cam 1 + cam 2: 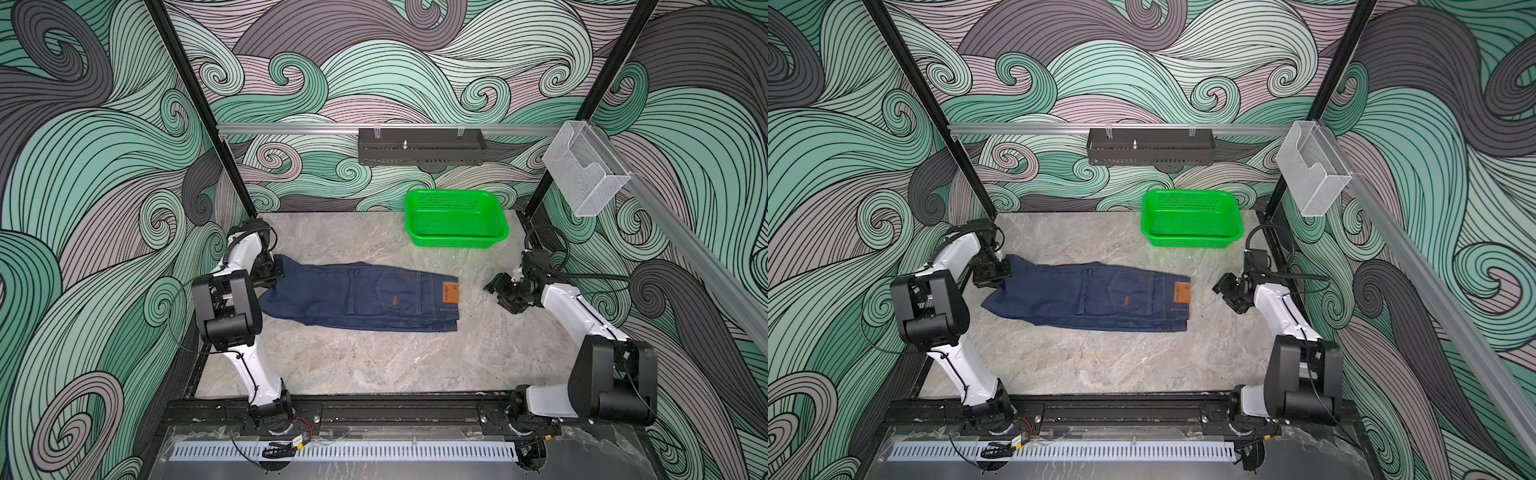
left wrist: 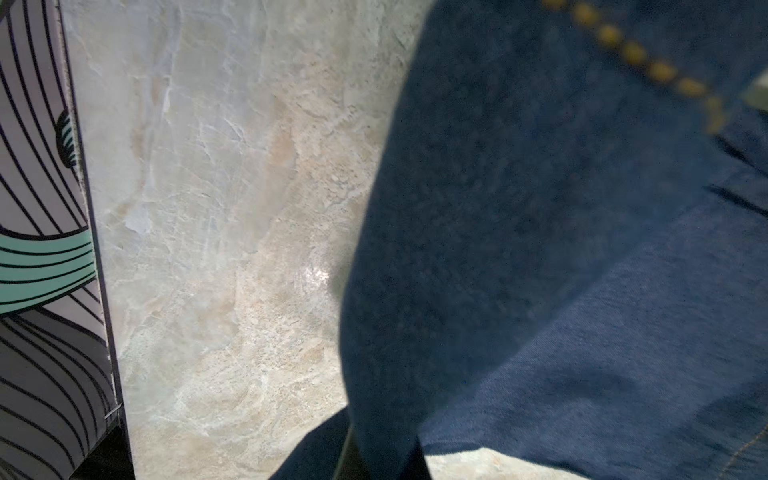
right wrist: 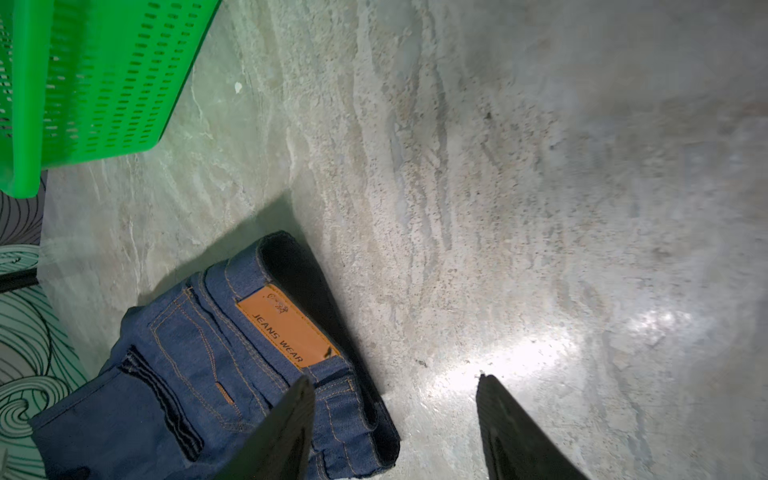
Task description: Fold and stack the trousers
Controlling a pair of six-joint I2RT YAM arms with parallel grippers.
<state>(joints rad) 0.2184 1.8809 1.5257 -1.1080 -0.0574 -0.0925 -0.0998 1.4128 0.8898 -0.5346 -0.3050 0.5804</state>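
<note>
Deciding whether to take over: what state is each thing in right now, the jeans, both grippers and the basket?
jeans: folded lengthwise, lying on the table, patch facing up.
left gripper: shut on the jeans' leg end.
right gripper: open, holding nothing, beside the waistband.
basket: upright, empty, apart from the jeans.

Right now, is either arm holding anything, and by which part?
The left jaws grip the trousers at the leg end; the right jaws hold nothing.
</note>
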